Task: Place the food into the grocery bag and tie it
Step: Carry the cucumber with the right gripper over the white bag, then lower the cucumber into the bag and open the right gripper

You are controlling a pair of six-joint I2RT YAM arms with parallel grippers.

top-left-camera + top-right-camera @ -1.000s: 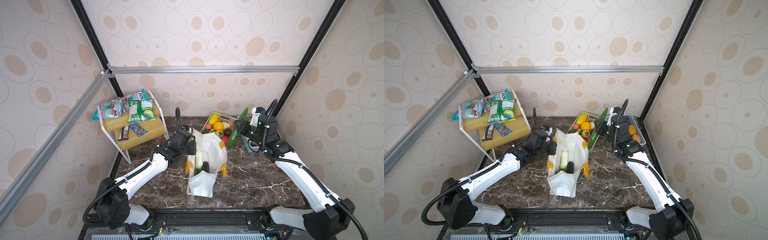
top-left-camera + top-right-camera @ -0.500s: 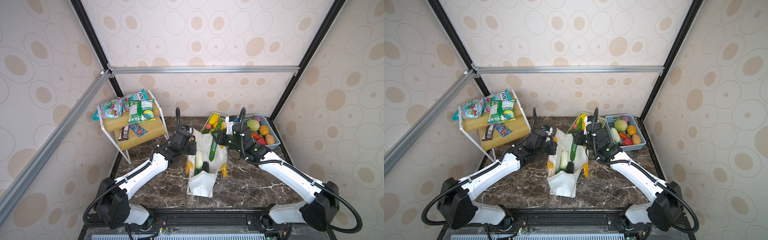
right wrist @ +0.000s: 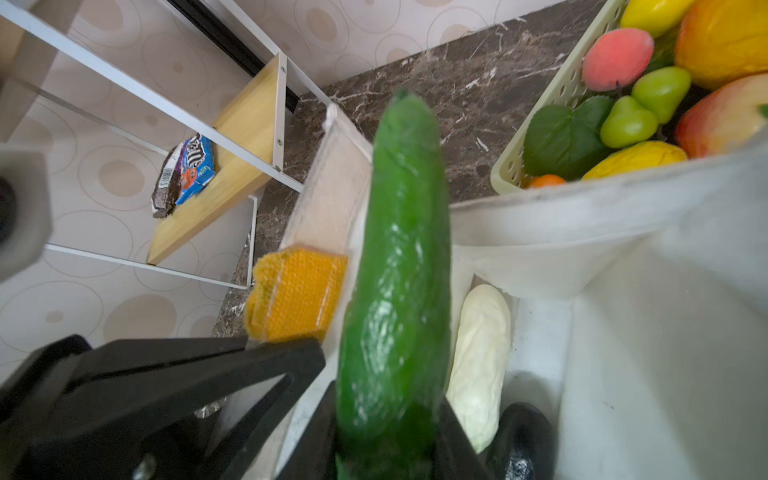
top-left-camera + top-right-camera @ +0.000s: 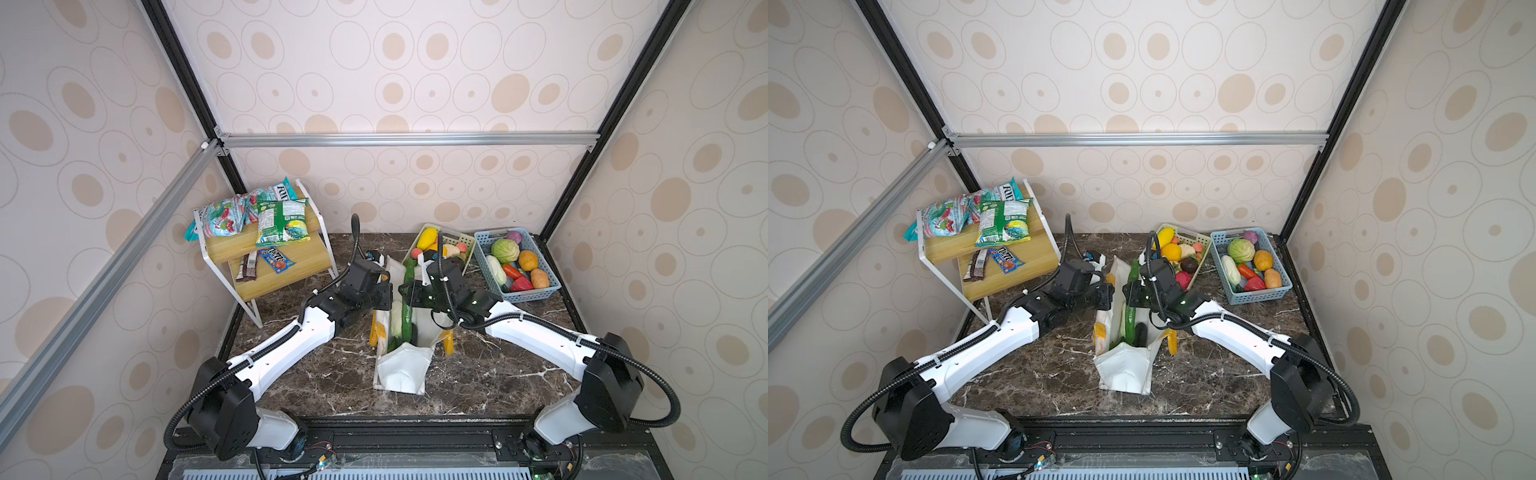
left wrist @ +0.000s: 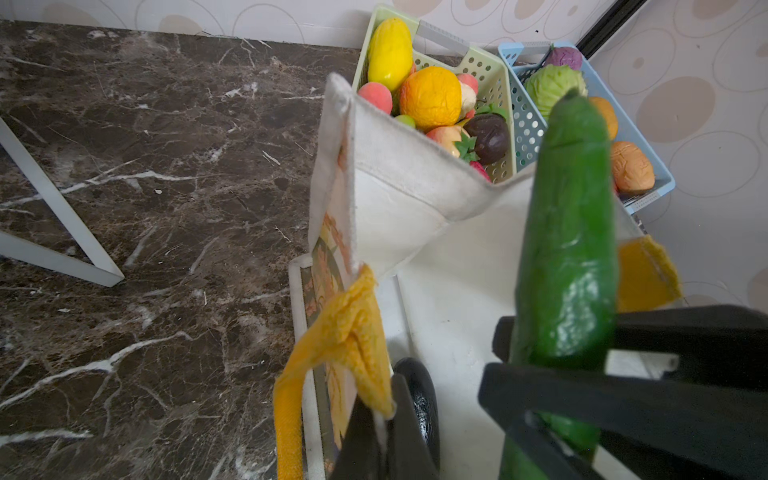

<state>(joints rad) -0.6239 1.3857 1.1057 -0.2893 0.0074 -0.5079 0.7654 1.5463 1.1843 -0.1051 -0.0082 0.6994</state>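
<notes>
The white grocery bag (image 4: 403, 370) with yellow-orange handles stands open mid-table in both top views (image 4: 1125, 370). My left gripper (image 4: 388, 296) (image 5: 382, 415) is shut on its left rim, where a yellow handle (image 5: 349, 332) joins. My right gripper (image 4: 409, 297) (image 3: 390, 428) is shut on a long green cucumber (image 3: 399, 270) (image 5: 569, 249) over the bag's mouth. The cucumber stands nearly upright, with its lower end inside the bag. A pale cabbage (image 3: 478, 365) and a dark eggplant (image 3: 523, 440) lie in the bag.
A green basket (image 4: 469, 249) of fruit and a blue basket (image 4: 532, 295) of vegetables stand at the back right. A wooden shelf rack (image 4: 291, 278) with snack packets and candy bars stands at the back left, close to my left arm.
My right arm has swung left from the baskets with the cucumber and lowered it into the bag's mouth. The left gripper has kept its hold on the rim.
</notes>
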